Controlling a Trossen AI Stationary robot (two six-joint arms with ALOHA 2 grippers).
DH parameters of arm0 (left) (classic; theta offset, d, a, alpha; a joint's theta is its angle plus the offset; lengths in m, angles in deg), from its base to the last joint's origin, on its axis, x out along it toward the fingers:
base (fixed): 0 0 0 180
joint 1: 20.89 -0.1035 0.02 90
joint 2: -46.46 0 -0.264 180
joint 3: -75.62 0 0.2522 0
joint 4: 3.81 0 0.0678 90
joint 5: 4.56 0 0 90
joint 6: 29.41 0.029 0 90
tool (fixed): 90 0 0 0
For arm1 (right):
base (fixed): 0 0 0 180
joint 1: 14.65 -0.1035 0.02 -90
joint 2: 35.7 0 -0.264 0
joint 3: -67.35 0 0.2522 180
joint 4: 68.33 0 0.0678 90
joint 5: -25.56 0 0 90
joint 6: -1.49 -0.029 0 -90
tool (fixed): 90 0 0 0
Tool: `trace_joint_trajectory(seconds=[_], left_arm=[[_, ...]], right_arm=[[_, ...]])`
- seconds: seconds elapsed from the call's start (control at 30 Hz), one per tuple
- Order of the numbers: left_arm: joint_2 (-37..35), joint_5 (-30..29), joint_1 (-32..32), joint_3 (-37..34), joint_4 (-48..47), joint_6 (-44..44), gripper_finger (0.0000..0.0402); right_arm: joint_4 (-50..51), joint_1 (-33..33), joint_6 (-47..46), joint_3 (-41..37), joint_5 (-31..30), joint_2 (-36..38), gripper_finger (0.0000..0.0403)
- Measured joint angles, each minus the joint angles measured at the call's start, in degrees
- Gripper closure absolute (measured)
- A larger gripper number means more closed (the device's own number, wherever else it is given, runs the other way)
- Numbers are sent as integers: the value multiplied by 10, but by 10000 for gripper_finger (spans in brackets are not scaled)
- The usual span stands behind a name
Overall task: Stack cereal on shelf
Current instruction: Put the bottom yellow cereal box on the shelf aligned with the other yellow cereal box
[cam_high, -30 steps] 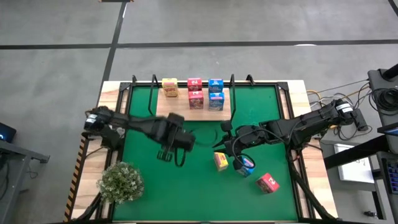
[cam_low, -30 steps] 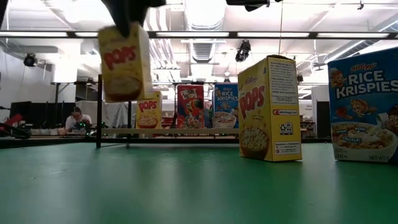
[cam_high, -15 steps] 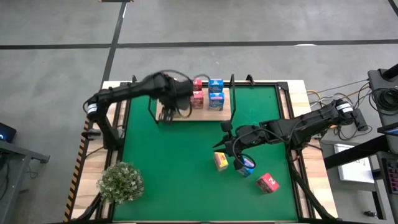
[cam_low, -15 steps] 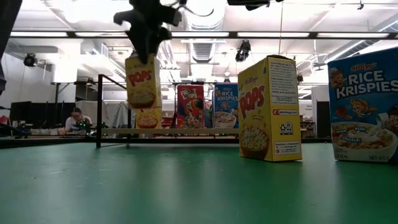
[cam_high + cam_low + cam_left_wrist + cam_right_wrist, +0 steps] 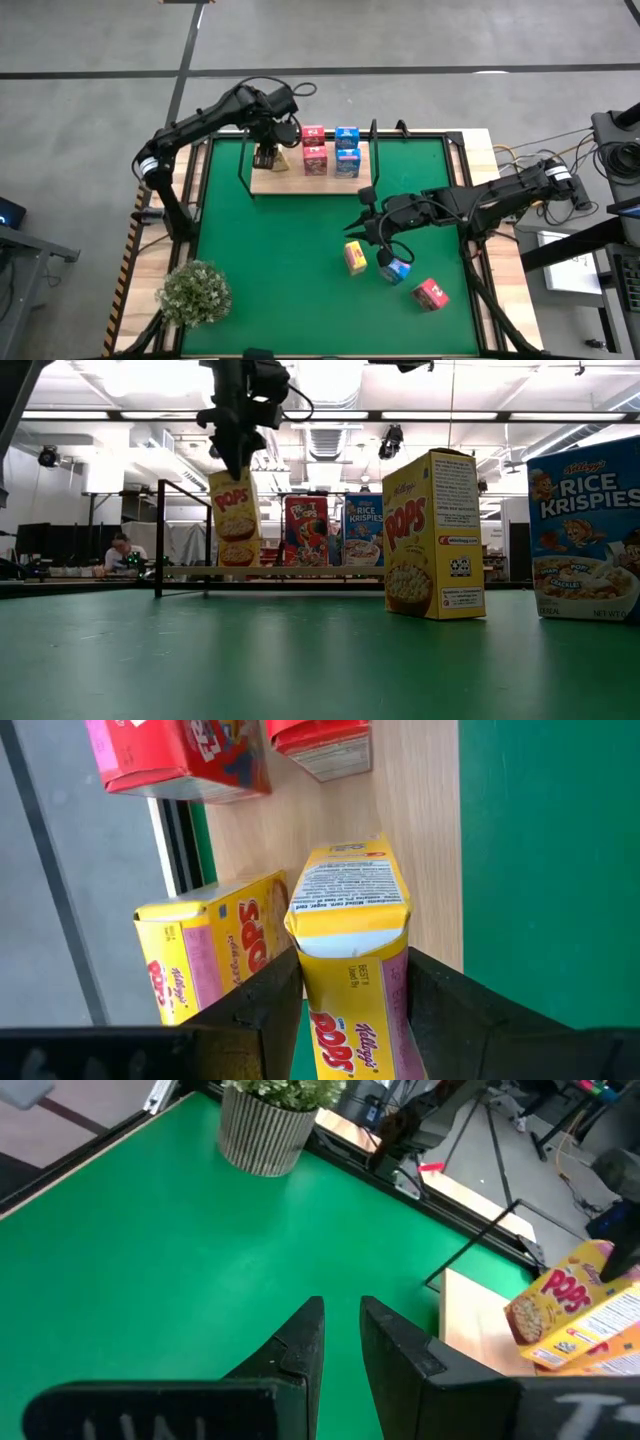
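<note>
Cereal is partly shelved: on the shelf (image 5: 300, 183) stand 1 yellow carton (image 5: 205, 952), 2 pink-red cartons (image 5: 314, 152) and 2 blue cartons (image 5: 347, 150). The left hand (image 5: 266, 150) grips another yellow Pops carton (image 5: 352, 935) by its top, hanging it above the shelf's left end, just beside the shelved yellow one, not yet set down. Loose on the green counter (image 5: 280, 260) are a yellow carton (image 5: 355, 258), a blue carton (image 5: 396, 268) and a pink-red carton (image 5: 431, 294); only 9 show. The right hand (image 5: 382, 240), fingers narrow and empty, hovers near those loose cartons
</note>
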Motion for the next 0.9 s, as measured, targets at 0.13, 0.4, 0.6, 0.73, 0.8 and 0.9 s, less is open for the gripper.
trace_joint_trajectory(seconds=[0.13, 0.4, 0.6, 0.73, 0.8, 0.9], left_arm=[[3, 0, 0, 0, -1, 9, 255], [30, -15, 0, -3, -2, 17, 255], [54, -17, 0, -3, -2, 17, 255], [57, -29, 0, -3, -1, 17, 255], [57, -32, 0, -3, -1, 17, 255], [57, -33, 0, -3, -3, 16, 255]], right_arm=[[4, 7, -10, 0, 0, 0, 344], [8, 10, -12, 0, 0, 1, 344], [8, 10, -2, 0, 0, 3, 344], [8, 10, -1, 0, 0, 3, 344], [8, 10, -1, 0, 0, 3, 344], [7, 10, -1, 0, 0, 3, 344]])
